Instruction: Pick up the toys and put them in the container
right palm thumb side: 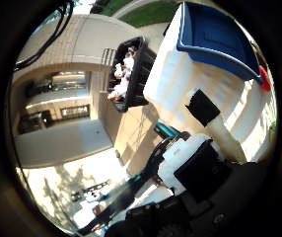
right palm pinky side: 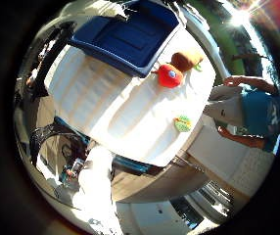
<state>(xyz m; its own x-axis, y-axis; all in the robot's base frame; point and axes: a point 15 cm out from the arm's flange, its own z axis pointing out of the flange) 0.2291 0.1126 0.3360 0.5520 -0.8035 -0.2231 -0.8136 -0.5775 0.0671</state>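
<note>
Toys: three lie on the white table (right palm pinky side: 105, 103), all toward one end of it. Little-finger-side palm view: red toy (right palm pinky side: 170, 76) touches a brown toy (right palm pinky side: 187, 59), both just beside the blue container (right palm pinky side: 128, 34), close to its rim. A smaller green toy (right palm pinky side: 182, 123) sits apart from that pair, near the table edge and further from the container. Container appears empty from what shows of its interior. Whole tabletop fits in this view, so the palm is judged well above and clear of everything. A white part of the hand (right palm pinky side: 97, 183) reaches in off the table's near edge; nothing is held there.

Thumb-side palm view: container again at the table's far end, with a sliver of the red toy at its corner. A finger of the hand extends out straight over the tabletop, black-tipped; fingers look relaxed and apart, holding nothing. A black bin (right palm thumb side: 131, 74) stands on the ground beside the table, with pale items in it.

Judgement: no toy picked yet. The toys lie across the table from the hand, on the container side. Red/brown pair needs only a short carry; contact between them may complicate a clean single grasp.
</note>
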